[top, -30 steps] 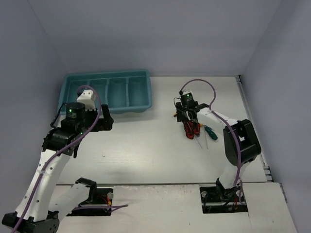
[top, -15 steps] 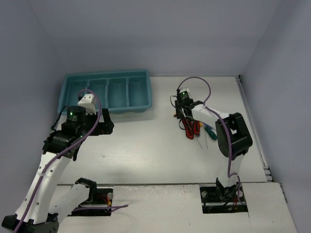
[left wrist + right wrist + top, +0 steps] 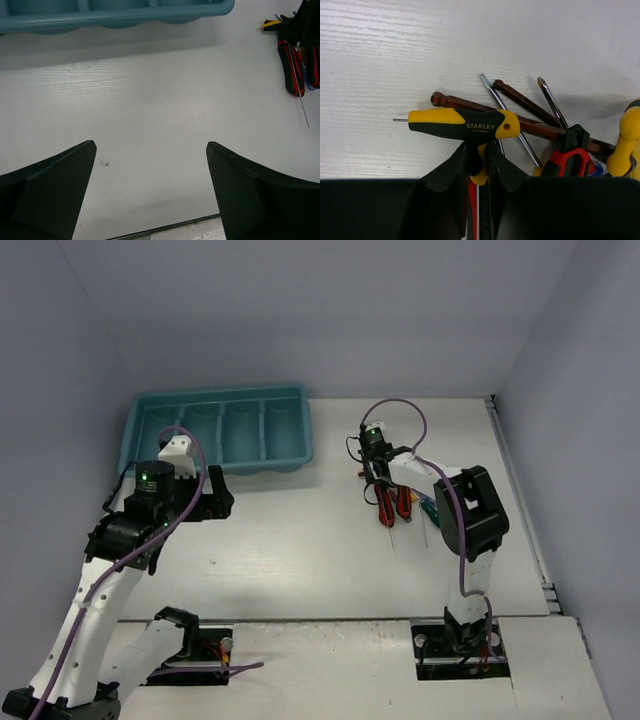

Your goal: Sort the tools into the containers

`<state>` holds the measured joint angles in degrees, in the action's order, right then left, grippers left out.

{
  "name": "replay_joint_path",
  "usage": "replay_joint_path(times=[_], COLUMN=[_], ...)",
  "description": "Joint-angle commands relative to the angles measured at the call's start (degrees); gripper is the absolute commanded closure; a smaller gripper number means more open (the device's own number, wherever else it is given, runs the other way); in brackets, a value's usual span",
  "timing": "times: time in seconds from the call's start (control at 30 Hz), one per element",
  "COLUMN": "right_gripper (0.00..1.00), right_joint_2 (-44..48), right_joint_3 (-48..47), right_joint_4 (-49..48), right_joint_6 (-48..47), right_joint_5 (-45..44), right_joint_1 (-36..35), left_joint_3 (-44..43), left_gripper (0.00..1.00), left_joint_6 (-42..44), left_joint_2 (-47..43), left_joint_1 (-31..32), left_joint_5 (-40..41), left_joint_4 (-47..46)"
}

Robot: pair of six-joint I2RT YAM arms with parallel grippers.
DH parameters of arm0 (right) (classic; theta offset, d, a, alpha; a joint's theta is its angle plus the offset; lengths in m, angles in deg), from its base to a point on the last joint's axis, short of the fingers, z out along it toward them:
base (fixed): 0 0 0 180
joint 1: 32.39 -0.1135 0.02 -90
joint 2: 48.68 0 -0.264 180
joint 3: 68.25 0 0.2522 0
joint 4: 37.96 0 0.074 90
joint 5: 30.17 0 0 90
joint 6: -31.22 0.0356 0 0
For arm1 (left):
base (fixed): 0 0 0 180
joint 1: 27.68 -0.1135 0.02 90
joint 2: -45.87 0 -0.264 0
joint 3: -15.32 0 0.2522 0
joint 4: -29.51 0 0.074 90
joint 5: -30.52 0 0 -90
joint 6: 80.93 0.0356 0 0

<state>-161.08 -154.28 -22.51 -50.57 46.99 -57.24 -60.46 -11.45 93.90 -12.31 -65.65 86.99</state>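
Note:
The tools lie in a heap (image 3: pixel 396 502) right of the table's middle. My right gripper (image 3: pixel 374 472) is down on the heap's far end. In the right wrist view its jaws (image 3: pixel 479 151) are shut on the stem of a yellow-and-black T-handle driver (image 3: pixel 462 124). Behind it lie dark brown hex keys (image 3: pixel 530 106), thin screwdriver shafts (image 3: pixel 512 125), red-handled pliers (image 3: pixel 572 159) and a yellow handle (image 3: pixel 626 147). The teal tray of containers (image 3: pixel 215 430) sits at the far left. My left gripper (image 3: pixel 213 495) hovers in front of it, open and holding nothing (image 3: pixel 151 147).
In the left wrist view the tray's near rim (image 3: pixel 115 17) runs along the top, and the tool heap (image 3: pixel 296 65) shows at the upper right. Grey walls close in the table on three sides. Both arm bases stand at the near edge.
My right gripper has closed its jaws on the T-handle driver and come down onto the heap. The left arm has barely moved and stays open.

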Motion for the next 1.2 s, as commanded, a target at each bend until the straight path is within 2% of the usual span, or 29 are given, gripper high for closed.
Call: replay_joint_path(times=[0.0, 0.1, 0.3, 0.5, 0.6, 0.73, 0.87, 1.07, 1.17], right_gripper=[1.00, 1.00, 1.00, 1.00, 1.00, 1.00, 1.00, 1.00, 1.00], right_joint_2=[3.6, 9.5, 21.1, 30.8, 34.0, 36.9, 38.4, 40.1, 40.4], right_joint_3=[-1.9, -2.5, -3.1, -1.8, -1.3, -1.0, -0.7, 0.5, 1.1], right_joint_4=[-1.1, -1.1, -1.1, -1.1, -1.2, -4.0, -6.4, -7.8, -8.5], right_joint_6=[-1.7, -2.3, -2.3, -1.3, 4.3, 11.2, 14.8, 16.7, 18.0], right_joint_5=[-3.0, -2.1, 7.4, 15.5, 16.5, 17.0, 17.7, 18.0, 18.0], right_joint_1=[-0.4, -0.5, -1.1, -3.6, -4.3, -4.8, -5.8, -7.9, -9.2], left_joint_3=[-2.0, -3.6, -8.6, -12.5, -13.2, -11.7, -11.8, -12.9, -13.5], left_gripper=[0.08, 0.08, 0.08, 0.09, 0.09, 0.09, 0.12, 0.24, 0.27], left_joint_6=[-0.7, -1.1, -4.9, -10.5, -14.5, -18.0, -18.7, -19.1, -20.3], left_joint_2=[1.0, 1.9, 6.3, 9.5, 11.9, 15.1, 18.9, 20.6, 22.0], left_joint_1=[0.4, 0.5, 1.4, 3.6, 6.8, 13.9, 20.8, 22.2, 22.3], left_joint_5=[-0.7, -1.4, -6.4, -13.2, -14.0, -12.5, -7.6, 4.1, 5.6], left_joint_4=[-1.7, -1.8, -3.3, -13.6, -20.7, -31.7, -37.9, -41.8, -45.4])
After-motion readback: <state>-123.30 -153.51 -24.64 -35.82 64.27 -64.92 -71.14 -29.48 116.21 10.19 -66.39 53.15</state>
